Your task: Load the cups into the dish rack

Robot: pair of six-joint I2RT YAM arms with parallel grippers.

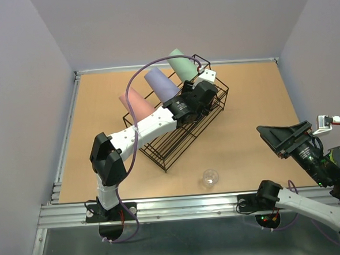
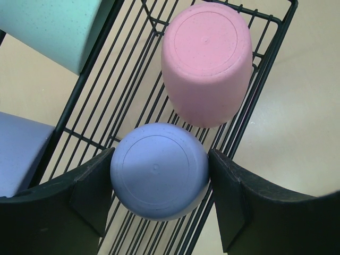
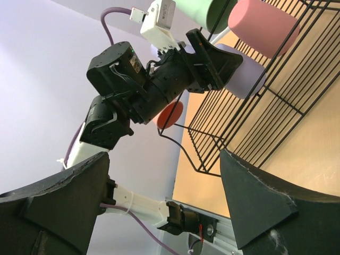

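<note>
Gripping the small lavender plastic tumbler (image 2: 156, 170) base-up, presumably for draining, the left end effector (image 2: 159, 178) holds it over the black wire dish rack (image 1: 179, 141), just beside the inverted small pink tumbler (image 2: 207, 64). Lower right, the right end effector (image 1: 283, 137) gapes wide and empty; a tiny clear cup (image 1: 210, 177) sits on the desk (image 1: 101, 137).

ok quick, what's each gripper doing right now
left gripper: closed on the small lavender cup
right gripper: open, holding nothing
</note>
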